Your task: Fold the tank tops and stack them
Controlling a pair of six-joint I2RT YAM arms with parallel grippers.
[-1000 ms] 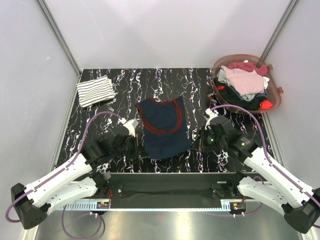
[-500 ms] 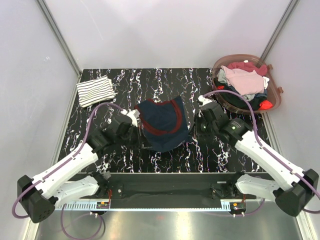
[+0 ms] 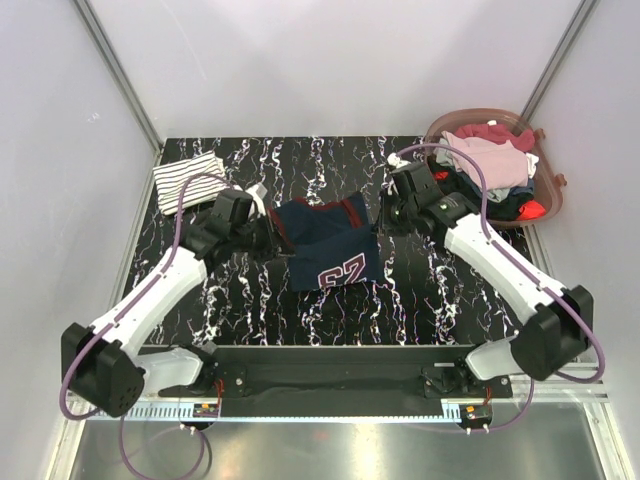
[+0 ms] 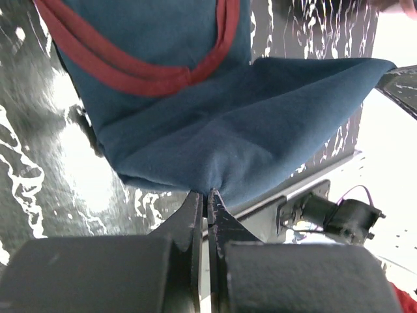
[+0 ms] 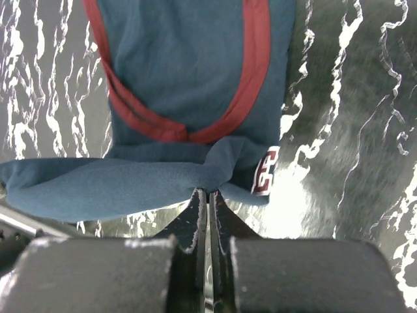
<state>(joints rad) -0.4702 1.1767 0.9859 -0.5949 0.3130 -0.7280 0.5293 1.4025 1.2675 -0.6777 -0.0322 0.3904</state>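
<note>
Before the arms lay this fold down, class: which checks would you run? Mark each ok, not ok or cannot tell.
1. Left gripper shut on navy top: ok.
2. Right gripper shut on the same top: ok.
3. Lifted edge free of twist between the grippers: cannot tell.
4. Fold laid flat: not ok, the edge is held up.
5. Striped top folded at the far left corner: ok.
6. Basket apart from the navy top: ok.
</note>
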